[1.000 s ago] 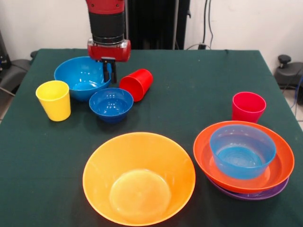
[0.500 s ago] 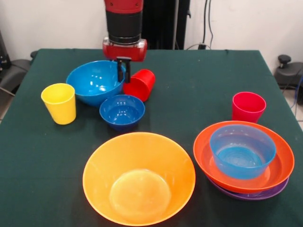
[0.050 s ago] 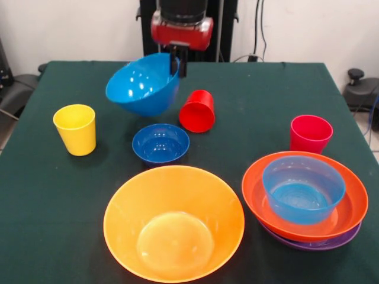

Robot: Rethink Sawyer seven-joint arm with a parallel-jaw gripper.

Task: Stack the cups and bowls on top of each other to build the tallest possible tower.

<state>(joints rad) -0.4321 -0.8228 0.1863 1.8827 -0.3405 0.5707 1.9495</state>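
Note:
My gripper (image 3: 176,64) is shut on the right rim of a large blue bowl (image 3: 142,84), which hangs tilted in the air above the table. Below it sits a small dark blue bowl (image 3: 160,142). A red cup (image 3: 197,111) lies on its side just right of the lifted bowl. A yellow cup (image 3: 75,129) stands upright at the left, and a pinkish-red cup (image 3: 310,134) stands at the right. The tower (image 3: 305,201) at the front right is a purple bowl (image 3: 320,243) lowest, a red-orange bowl (image 3: 349,207) in it, and a light blue bowl (image 3: 303,188) on top. A huge orange bowl (image 3: 173,222) sits at the front.
The table (image 3: 254,94) is covered in dark green cloth. A black office chair base (image 3: 358,89) stands beyond the right edge.
The gripper has lifted the large blue bowl off the table and carried it right. The red cup, the small blue bowl and the yellow cup shifted slightly right.

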